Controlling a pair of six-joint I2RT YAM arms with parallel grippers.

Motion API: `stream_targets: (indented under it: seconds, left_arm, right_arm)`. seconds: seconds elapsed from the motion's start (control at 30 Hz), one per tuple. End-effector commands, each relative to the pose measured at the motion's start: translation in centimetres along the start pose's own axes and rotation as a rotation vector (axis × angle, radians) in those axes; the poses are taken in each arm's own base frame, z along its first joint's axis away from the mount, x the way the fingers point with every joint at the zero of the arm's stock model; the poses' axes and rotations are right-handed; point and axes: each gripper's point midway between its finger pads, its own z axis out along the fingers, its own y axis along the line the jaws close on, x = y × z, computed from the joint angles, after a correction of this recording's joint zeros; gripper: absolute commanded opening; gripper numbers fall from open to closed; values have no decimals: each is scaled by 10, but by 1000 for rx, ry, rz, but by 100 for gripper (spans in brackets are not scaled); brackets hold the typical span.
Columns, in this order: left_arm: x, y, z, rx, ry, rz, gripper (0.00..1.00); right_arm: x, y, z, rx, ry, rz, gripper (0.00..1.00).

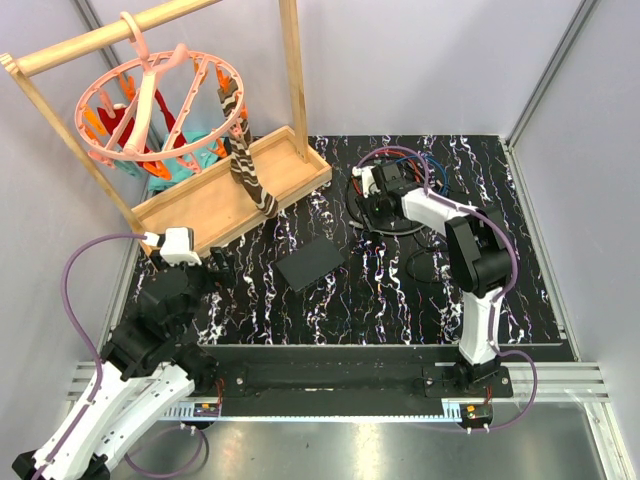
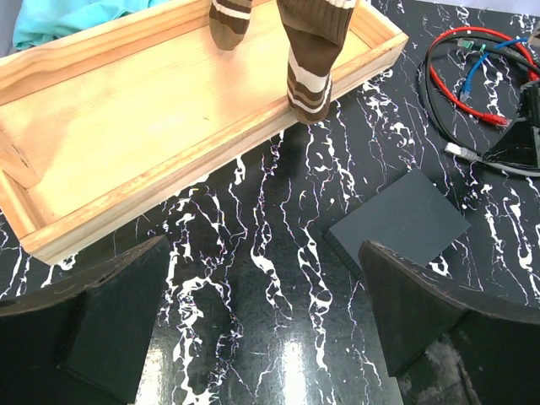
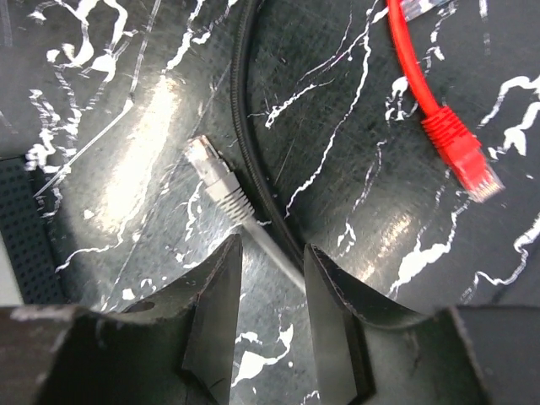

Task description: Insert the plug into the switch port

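Note:
The switch is a flat matte black box [image 1: 311, 263] lying on the marbled table, also in the left wrist view [image 2: 399, 218]; its port does not show. The plug [image 3: 213, 175] is a grey connector on a thin grey cable, lying flat beside a black cord [image 3: 253, 126]. My right gripper [image 3: 272, 245] is open, low over the table, and the grey cable runs between its fingertips just behind the plug. It sits at the back right [image 1: 374, 203]. My left gripper [image 2: 263, 245] is open and empty, left of the box [image 1: 222, 263].
A red cable with a red plug [image 3: 460, 150] lies right of the grey plug, in a coil with blue and black cables [image 1: 400, 165]. A wooden tray [image 1: 215, 205] with a rack, a pink hanger [image 1: 150, 105] and a striped sock [image 1: 248, 170] stands at the back left.

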Motion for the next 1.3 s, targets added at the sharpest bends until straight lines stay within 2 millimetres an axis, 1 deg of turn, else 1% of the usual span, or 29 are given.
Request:
stream_targets:
  seconds: [0.0, 0.03, 0.13, 0.2, 0.23, 0.3, 0.37, 0.43, 0.5, 0.6, 0.63, 0.67, 0.7, 0.73, 0.77, 0.8, 0.87, 0.9, 0.93, 0.97, 1.0, 1.03, 1.07, 1.1, 1.13, 1.17, 1.2, 1.23, 1.27]
  left_arm:
    - [-8, 1, 3, -3, -50, 7, 99]
    - [-7, 0, 3, 0, -51, 8, 99]
    - [-8, 1, 3, 0, -55, 8, 99]
    - [-7, 0, 3, 3, -57, 11, 99]
    - [-8, 0, 3, 5, -59, 12, 99]
    - [-7, -1, 4, 8, -56, 15, 99]
    - [-7, -1, 5, 9, -54, 16, 99]
    - [-7, -2, 5, 11, -52, 19, 99]
    - [-6, -3, 5, 12, -50, 19, 99]
    - [-6, -3, 5, 14, -52, 20, 99]
    - [-6, -3, 5, 16, -51, 20, 99]
    - [-6, -3, 5, 16, -53, 19, 99]
    - [-7, -3, 5, 15, -55, 18, 99]
    - [-7, -3, 5, 17, -54, 18, 99]
    - [-7, -3, 4, 18, -54, 18, 99]
    - [-7, -3, 4, 19, -55, 19, 99]
    - [-7, -3, 4, 19, -55, 19, 99]
    - [-7, -3, 4, 20, -55, 19, 99]
    - [-6, -3, 5, 19, -52, 20, 99]
    - [-7, -4, 5, 21, -53, 20, 99]
    - [-6, -4, 5, 20, -51, 22, 99]
    - [-6, -4, 5, 22, -51, 22, 99]
    - [-6, -4, 5, 24, -51, 24, 99]
    - [-6, -4, 5, 23, -48, 25, 99]
    - [-6, -5, 5, 26, -49, 24, 99]
    - [-5, -5, 6, 26, -45, 27, 99]
    - [-5, -5, 6, 26, -42, 29, 99]
    - [-5, -6, 6, 29, -43, 29, 99]
    - [-5, -7, 7, 32, -41, 30, 99]
  right_arm:
    - [7, 5, 8, -21, 65, -18, 45]
    - [13, 8, 11, -28, 87, -17, 44]
    - [21, 15, 13, -40, 119, -21, 43]
    - [28, 22, 12, -54, 137, -20, 41]
    - [28, 27, 11, -57, 138, -21, 41]
    - [33, 31, 9, -56, 149, -19, 40]
    - [34, 33, 5, -51, 146, -18, 39]
    - [35, 31, 4, -23, 143, -23, 32]
    - [31, 26, 1, 7, 133, -27, 28]
    - [16, 18, -14, 51, 88, -43, 22]
    - [11, 15, -18, 65, 73, -51, 16]
    - [6, 12, -23, 84, 61, -57, 14]
    - [-2, 6, -33, 110, 33, -59, 13]
    - [-7, 3, -38, 123, 19, -68, 12]
    - [-13, -1, -45, 137, 5, -68, 12]
    - [-19, -7, -57, 159, -13, -67, 12]
    - [-29, -23, -72, 197, -39, -56, 15]
    - [-34, -30, -85, 216, -54, -50, 15]
    - [-37, -45, -94, 248, -65, -33, 13]
    - [-46, -55, -107, 284, -88, -26, 12]
    - [-52, -60, -124, 301, -110, -22, 12]
    - [-58, -66, -134, 317, -128, -14, 11]
    - [-69, -77, -151, 351, -163, 3, 10]
    - [-76, -80, -169, 367, -190, 6, 10]
    - [-82, -82, -179, 374, -212, 5, 10]
    - [-92, -88, -194, 395, -247, 14, 10]
    - [-98, -89, -208, 410, -277, 19, 10]
    - [-101, -88, -214, 409, -298, 39, 10]
    - [-102, -79, -213, 359, -309, 47, 9]
